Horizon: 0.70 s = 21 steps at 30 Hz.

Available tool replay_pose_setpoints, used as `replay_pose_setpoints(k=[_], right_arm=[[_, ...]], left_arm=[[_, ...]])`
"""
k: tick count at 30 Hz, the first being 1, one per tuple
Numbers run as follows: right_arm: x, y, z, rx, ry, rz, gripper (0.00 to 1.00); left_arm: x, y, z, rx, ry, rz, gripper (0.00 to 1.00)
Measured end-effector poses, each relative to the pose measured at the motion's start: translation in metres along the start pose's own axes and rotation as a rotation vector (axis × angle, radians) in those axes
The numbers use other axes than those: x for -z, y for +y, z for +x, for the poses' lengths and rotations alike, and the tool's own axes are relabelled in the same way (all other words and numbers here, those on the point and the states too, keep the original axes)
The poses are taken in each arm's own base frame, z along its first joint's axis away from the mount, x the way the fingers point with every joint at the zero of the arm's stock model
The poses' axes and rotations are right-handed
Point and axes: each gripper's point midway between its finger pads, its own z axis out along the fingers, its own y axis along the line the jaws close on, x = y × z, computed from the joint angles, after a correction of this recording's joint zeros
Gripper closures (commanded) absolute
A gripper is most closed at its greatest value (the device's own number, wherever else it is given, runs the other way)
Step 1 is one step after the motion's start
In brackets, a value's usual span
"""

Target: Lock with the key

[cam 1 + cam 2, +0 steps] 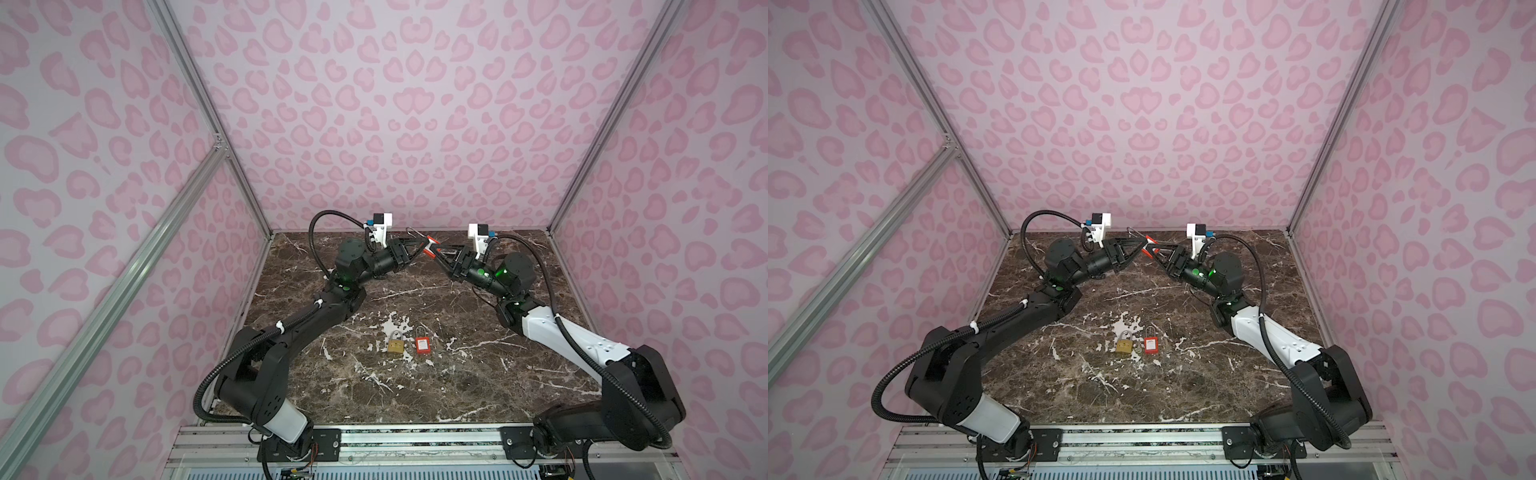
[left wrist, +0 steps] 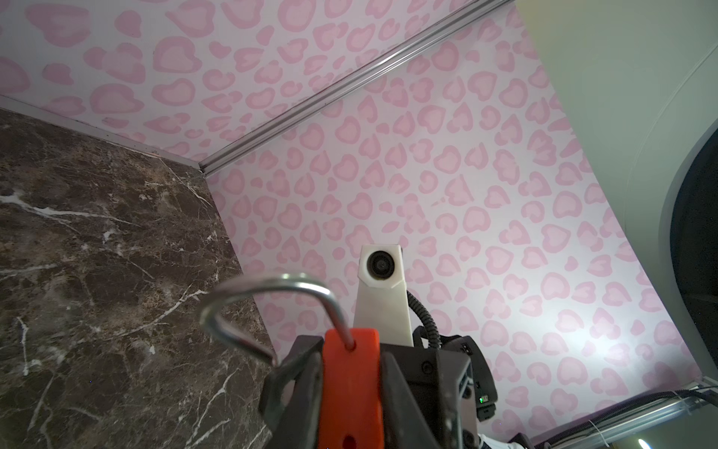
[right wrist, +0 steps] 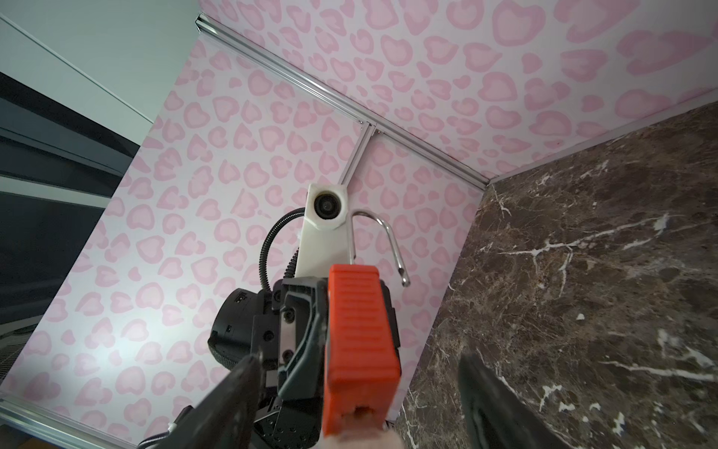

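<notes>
Nearest, a brass padlock (image 1: 395,345) and a labelled red padlock (image 1: 422,345) lie side by side on the surface (image 1: 457,395), untouched. Farther back, the left gripper (image 1: 424,244) clamps an orange padlock (image 1: 431,246) aloft, shackle (image 2: 279,276) open, apparently presenting its base to the right gripper (image 1: 435,252), whose jaws stand wide astride it; no key is discernible.

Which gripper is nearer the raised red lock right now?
Left. The left gripper is shut on the raised red lock, holding its body. The right gripper is open, its fingers on either side of the lock without touching it.
</notes>
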Motion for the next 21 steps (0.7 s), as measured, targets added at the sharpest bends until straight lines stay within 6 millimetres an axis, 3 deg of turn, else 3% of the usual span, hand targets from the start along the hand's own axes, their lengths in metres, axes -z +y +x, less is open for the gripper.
replay_pose_setpoints(k=[21], right_arm=[[-0.012,0.003,0.002,-0.056,-0.024,-0.031,0.79]], left_arm=[[0.003,-0.003,-0.003,-0.014,-0.038,0.003,0.86]])
